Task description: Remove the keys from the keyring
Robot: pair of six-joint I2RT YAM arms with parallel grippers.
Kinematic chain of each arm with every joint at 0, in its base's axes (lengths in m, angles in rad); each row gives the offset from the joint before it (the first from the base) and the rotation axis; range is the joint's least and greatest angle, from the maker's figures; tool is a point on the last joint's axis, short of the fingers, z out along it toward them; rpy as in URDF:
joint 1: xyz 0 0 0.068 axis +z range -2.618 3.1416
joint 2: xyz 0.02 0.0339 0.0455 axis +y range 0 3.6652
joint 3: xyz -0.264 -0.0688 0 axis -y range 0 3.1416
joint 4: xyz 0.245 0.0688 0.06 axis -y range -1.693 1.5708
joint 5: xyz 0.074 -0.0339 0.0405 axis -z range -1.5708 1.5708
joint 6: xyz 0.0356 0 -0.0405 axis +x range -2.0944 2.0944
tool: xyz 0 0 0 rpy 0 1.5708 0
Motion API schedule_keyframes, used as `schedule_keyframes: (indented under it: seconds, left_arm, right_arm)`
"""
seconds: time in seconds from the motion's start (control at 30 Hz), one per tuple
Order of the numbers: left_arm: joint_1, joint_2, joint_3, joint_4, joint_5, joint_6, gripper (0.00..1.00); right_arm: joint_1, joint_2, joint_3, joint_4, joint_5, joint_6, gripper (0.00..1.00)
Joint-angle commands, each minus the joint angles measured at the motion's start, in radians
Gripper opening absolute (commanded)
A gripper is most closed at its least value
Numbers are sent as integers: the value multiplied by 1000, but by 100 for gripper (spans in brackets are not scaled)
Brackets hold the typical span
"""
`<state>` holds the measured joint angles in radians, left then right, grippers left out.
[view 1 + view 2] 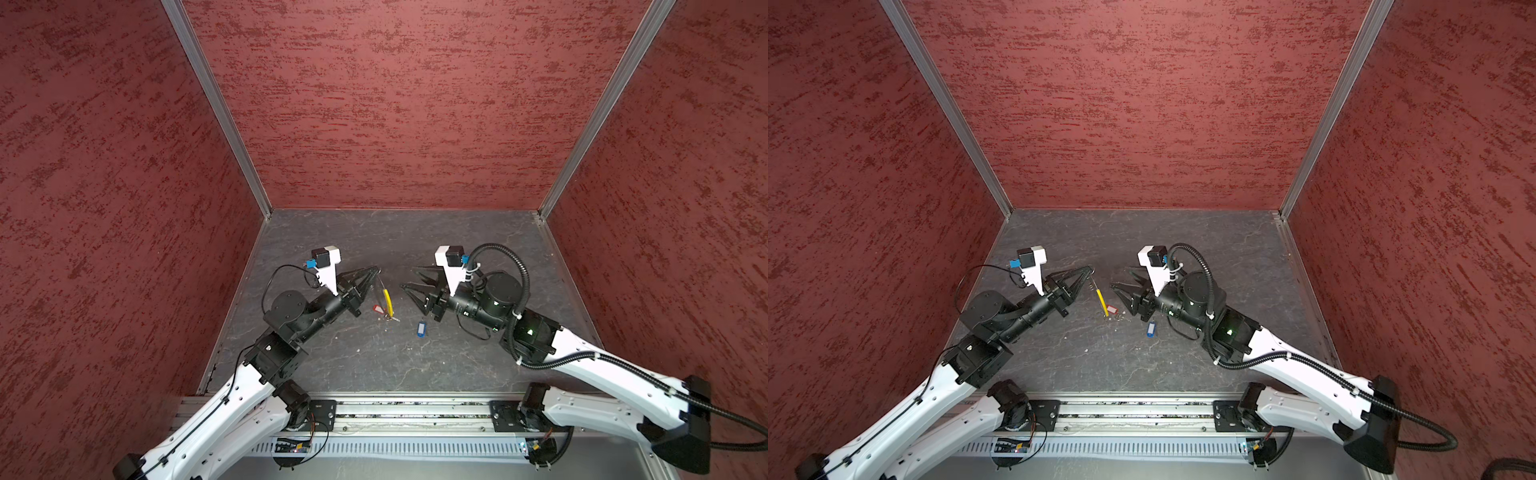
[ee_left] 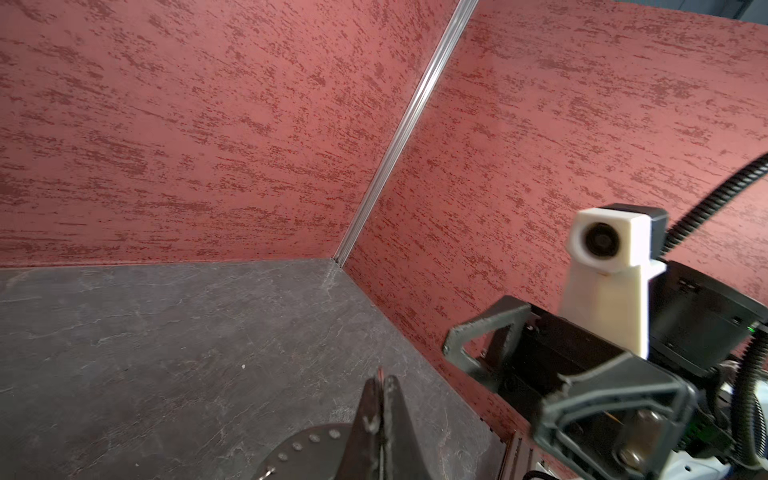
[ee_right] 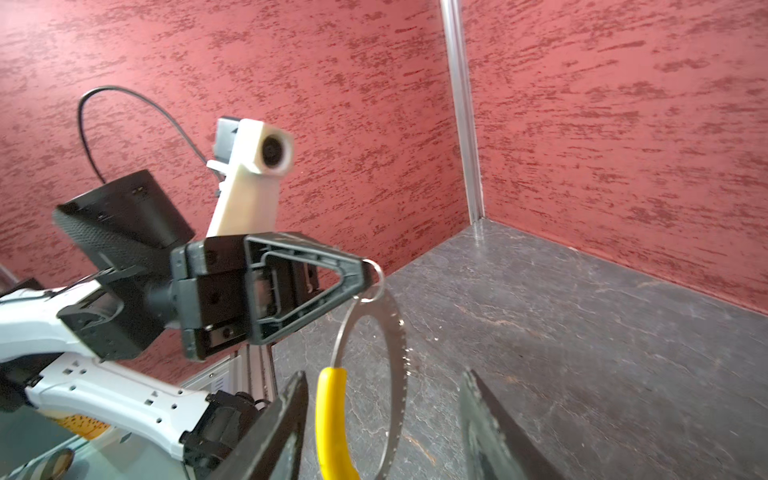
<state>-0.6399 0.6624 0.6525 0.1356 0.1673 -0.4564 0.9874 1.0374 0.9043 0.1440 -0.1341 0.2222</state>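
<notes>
The left jaws are clamping the keyring [image 3: 330,411] by its top, so it is hanging downward; the red-tagged key [image 1: 377,308] is lying on the table, lower than the right jaws, gaping partly open and empty.

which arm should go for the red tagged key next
Right: the right pincer is open and empty, while the left pincer is shut on the keyring, holding it up.
</notes>
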Motion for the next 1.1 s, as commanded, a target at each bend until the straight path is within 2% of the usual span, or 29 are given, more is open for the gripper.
schedule_keyframes:
  seconds: [0.0,0.13,0.23,0.37,0.57,0.6,0.63,0.67,0.77,0.8,0.9,1.07]
  left_arm:
    - [-6,9,35,9,-57,-6,0]
    - [-6,25,42,19,-39,-15,0]
    - [-7,29,41,21,-31,-16,0]
    - [-7,23,41,15,-37,-15,0]
    - [-7,28,38,15,-38,-17,0]
    - [-7,26,38,12,-43,-19,5]
    - [-7,24,36,11,-46,-19,21]
    - [-7,21,34,10,-50,-21,42]
    - [-7,4,28,11,-58,-16,82]
    - [-7,-2,29,7,-64,-16,100]
    - [-7,-22,29,-4,-69,-3,99]
    - [-7,-48,17,-7,-77,3,99]
  right_arm:
    - [45,47,45,21,18,-57,59]
    - [54,129,81,-1,57,-73,58]
    - [54,165,96,-8,50,-72,53]
    - [54,179,89,-10,50,-61,26]
    - [51,182,70,-9,58,-46,0]
    - [50,179,66,-9,59,-43,0]
    - [46,175,61,-10,60,-40,0]
    - [38,172,57,-14,64,-33,0]
    - [2,157,33,-25,45,-9,0]
    - [-9,152,23,-27,35,2,0]
    - [-81,137,-37,-27,-16,59,0]
    - [-266,88,-227,19,-83,192,0]
